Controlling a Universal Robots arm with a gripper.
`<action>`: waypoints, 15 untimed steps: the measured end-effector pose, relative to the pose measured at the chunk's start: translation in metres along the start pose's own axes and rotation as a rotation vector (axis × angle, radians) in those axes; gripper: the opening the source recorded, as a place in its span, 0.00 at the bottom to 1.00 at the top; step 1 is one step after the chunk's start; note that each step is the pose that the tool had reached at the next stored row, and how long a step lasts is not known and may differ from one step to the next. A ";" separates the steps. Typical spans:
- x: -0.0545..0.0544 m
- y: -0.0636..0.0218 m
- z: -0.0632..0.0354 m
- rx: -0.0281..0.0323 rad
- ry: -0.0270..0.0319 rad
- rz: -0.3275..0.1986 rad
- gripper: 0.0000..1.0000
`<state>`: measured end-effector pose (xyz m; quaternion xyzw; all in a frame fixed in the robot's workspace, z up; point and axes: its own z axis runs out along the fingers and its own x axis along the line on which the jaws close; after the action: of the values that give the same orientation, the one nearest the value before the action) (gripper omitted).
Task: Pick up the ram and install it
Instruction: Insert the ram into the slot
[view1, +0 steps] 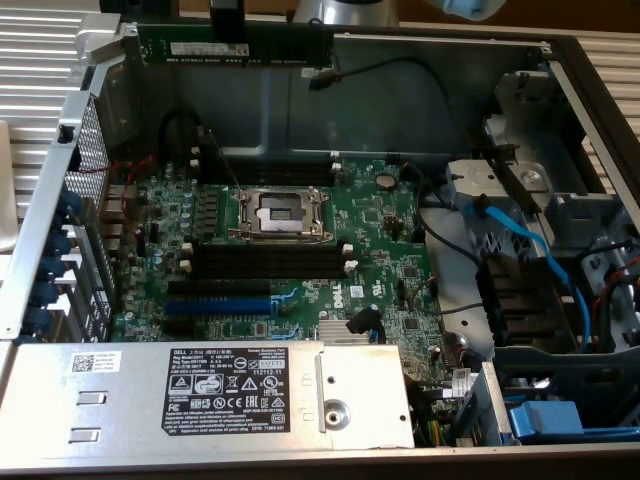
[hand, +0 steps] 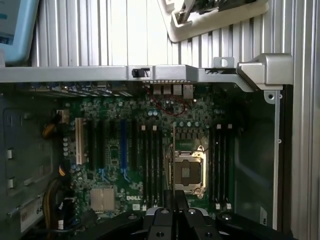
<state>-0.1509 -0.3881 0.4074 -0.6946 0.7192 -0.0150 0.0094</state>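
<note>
High over the open computer case, gripper points straight down, fingers clamped on the level ram, well clear of motherboard and case walls.

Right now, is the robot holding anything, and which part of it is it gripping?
Yes: the gripper holds the ram, the long green stick, by its upper long edge, near the middle of its length.

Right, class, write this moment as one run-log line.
gripper: shut on the ram | the ram: held above the open case, not installed | black slots: empty
</note>
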 end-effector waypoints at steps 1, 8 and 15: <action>0.000 -0.0002 0.0015 0.0007 -0.0009 0.004 0.12; 0.002 -0.0003 0.0050 0.0157 -0.0627 0.023 0.12; 0.009 -0.0003 0.0093 0.0163 -0.0812 0.026 0.12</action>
<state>-0.1506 -0.3973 0.3981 -0.6853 0.7269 0.0075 0.0444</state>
